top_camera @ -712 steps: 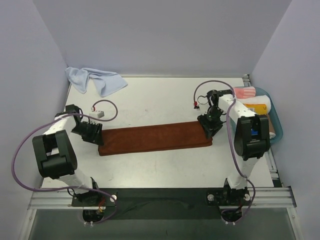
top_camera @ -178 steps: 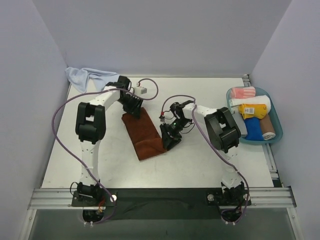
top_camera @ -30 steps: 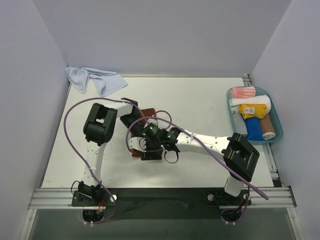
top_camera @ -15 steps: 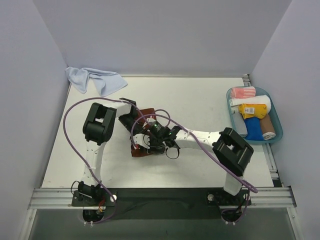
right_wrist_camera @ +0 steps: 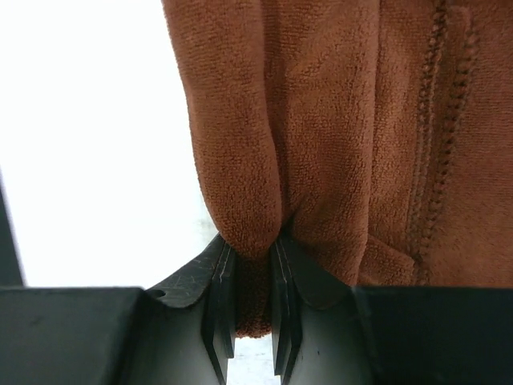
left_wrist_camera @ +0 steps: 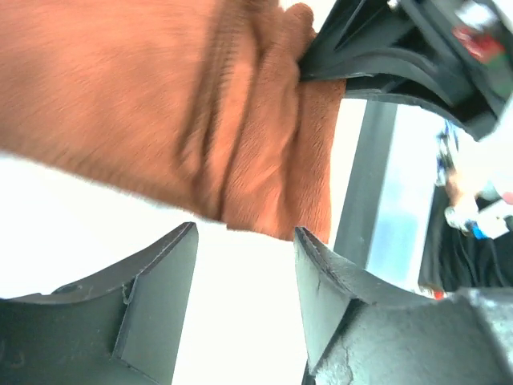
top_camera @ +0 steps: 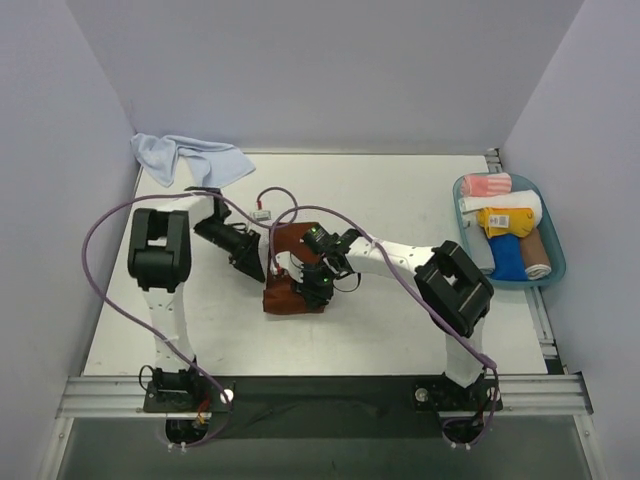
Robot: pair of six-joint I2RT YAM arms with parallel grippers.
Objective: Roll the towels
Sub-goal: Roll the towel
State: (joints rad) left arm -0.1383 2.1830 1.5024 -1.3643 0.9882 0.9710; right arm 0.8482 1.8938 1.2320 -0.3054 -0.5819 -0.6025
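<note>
Though plush, rust terry towel [right_wrist_camera: 321, 120] in pinch of right hand [right_wrist_camera: 248, 265]; left hand [left_wrist_camera: 244, 233] agape.

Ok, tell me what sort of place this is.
Probably a lab test cell, not a home: plain walls box in a white table, a left arm and right arm are bolted to a metal rail at its near edge, and a blue tray holds rolled cloths.
</note>
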